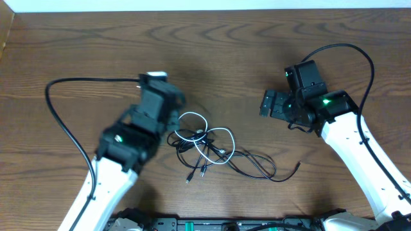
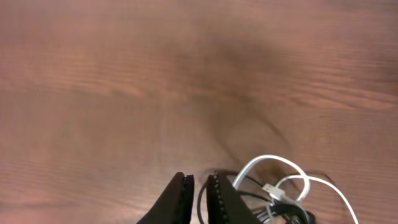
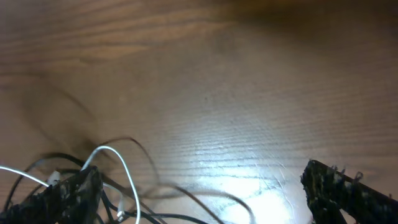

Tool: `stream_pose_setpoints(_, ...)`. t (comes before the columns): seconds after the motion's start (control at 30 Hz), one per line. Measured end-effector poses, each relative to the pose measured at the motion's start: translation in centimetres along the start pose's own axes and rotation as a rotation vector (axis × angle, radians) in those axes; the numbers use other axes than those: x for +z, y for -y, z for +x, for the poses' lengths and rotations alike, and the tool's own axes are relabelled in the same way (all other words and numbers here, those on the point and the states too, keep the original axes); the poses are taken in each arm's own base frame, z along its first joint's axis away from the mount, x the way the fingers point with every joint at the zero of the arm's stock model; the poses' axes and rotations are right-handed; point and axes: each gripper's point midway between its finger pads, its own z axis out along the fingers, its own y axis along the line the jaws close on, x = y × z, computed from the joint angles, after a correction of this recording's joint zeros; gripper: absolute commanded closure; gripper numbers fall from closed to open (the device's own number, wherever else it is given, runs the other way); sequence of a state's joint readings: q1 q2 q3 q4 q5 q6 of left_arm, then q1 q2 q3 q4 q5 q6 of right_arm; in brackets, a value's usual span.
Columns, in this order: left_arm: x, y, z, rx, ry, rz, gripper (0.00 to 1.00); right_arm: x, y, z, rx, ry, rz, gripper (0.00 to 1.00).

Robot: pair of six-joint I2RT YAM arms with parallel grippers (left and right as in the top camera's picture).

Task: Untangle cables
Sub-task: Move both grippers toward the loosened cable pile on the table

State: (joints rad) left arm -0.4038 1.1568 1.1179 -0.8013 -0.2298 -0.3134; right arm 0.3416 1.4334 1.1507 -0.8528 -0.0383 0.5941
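2 cables in one tangle, near-centre of desk point(image 1: 225, 45). Black cable point(image 1: 276, 172): long axis left-right, free end pointing right. White cable point(image 2: 267, 157) in loops across its left part. Left hand point(image 2: 199, 183) at tangle's left edge, fingers almost together, dark strand in the slit, can't tell if gripped. Farther right, right hand point(image 3: 200, 174) spread wide, empty, apart from tangle.
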Motion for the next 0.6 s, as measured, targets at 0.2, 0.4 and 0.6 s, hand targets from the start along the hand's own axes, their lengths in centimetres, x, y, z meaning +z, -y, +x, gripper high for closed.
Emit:
stream_pose_setpoints(0.2, 4.2, -2.5, 3.3, -0.134, -0.302, 0.161, 0.50, -0.2, -2.7, -0.3, -0.056, -0.003, -0.142, 0.41)
stream_pose_setpoints(0.4, 7.9, -2.2, 6.0, -0.221, -0.511, 0.337, 0.48, -1.8, -8.6, 2.8, -0.298, -0.101, -0.443, 0.45)
stream_pose_setpoints(0.6, 10.1, -0.6, 10.0, -0.324, -0.751, 0.465, 0.47, -3.1, -12.7, 8.4, -0.512, -0.208, -0.573, 0.35)
